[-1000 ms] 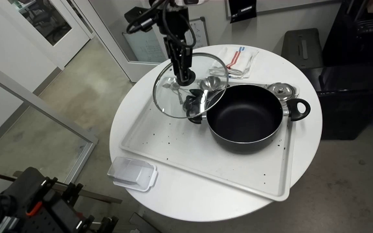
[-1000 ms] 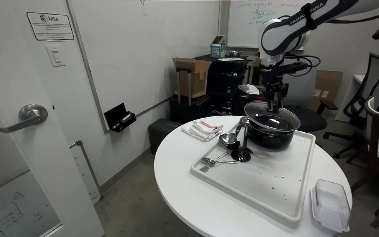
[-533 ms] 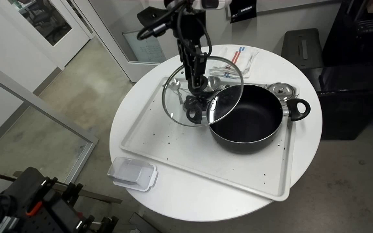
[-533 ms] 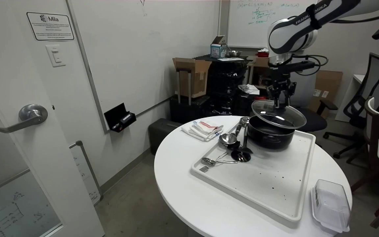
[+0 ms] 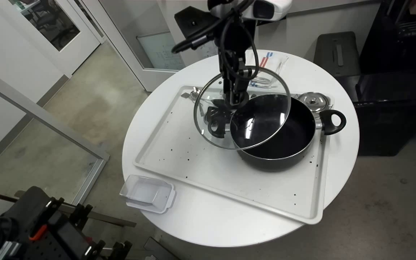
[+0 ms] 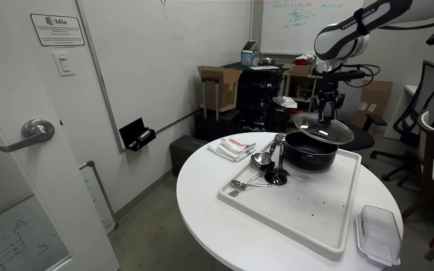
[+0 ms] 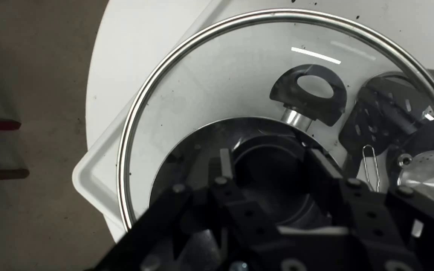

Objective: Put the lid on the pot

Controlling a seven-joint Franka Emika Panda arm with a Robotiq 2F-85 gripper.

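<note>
Some of lid [image 7: 239, 98], pot [image 7: 190, 160] hidden behind gripper [image 7: 273, 158], wrist view.

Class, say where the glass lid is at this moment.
In an exterior view, the glass lid is right of centre, hanging from the gripper above the black pot, not yet seated; a folded towel lies left of both.

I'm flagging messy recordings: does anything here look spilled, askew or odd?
Dark specks on the tray stand out against its white surface: crumbs or marks, I can't tell. The lid, gripped by the tool, looks tilted, not level, partly over the pot.
</note>
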